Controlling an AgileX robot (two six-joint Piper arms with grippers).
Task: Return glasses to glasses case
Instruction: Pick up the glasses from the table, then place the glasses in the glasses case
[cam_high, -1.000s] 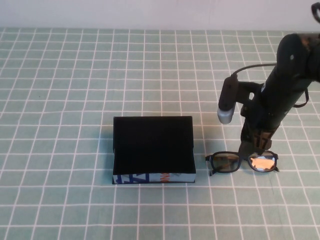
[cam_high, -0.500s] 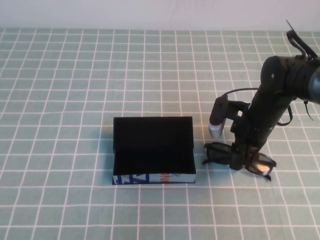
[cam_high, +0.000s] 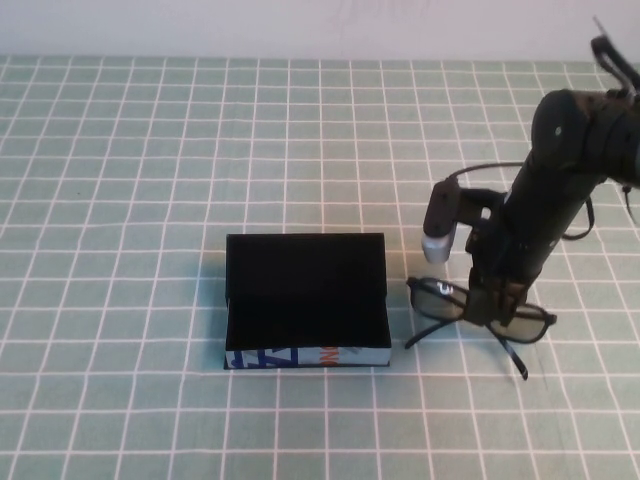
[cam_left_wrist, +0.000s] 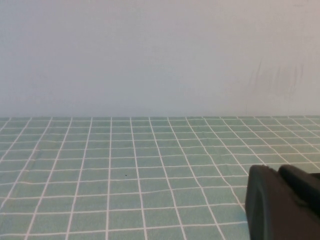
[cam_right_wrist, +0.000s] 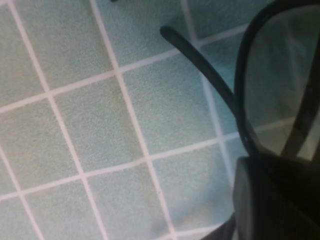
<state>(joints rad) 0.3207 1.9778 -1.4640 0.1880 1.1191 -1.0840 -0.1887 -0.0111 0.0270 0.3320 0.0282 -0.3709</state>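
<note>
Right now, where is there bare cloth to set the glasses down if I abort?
Bare grid cloth spans everything left of the glasses case, plus the strips behind and in front of it. It is crowded right of the case: the right gripper holds the glasses there. The left gripper shows only in its wrist view.

High view looks steeply down on the counter; left wrist view faces the far wall; right wrist view sits just above the same counter
</note>
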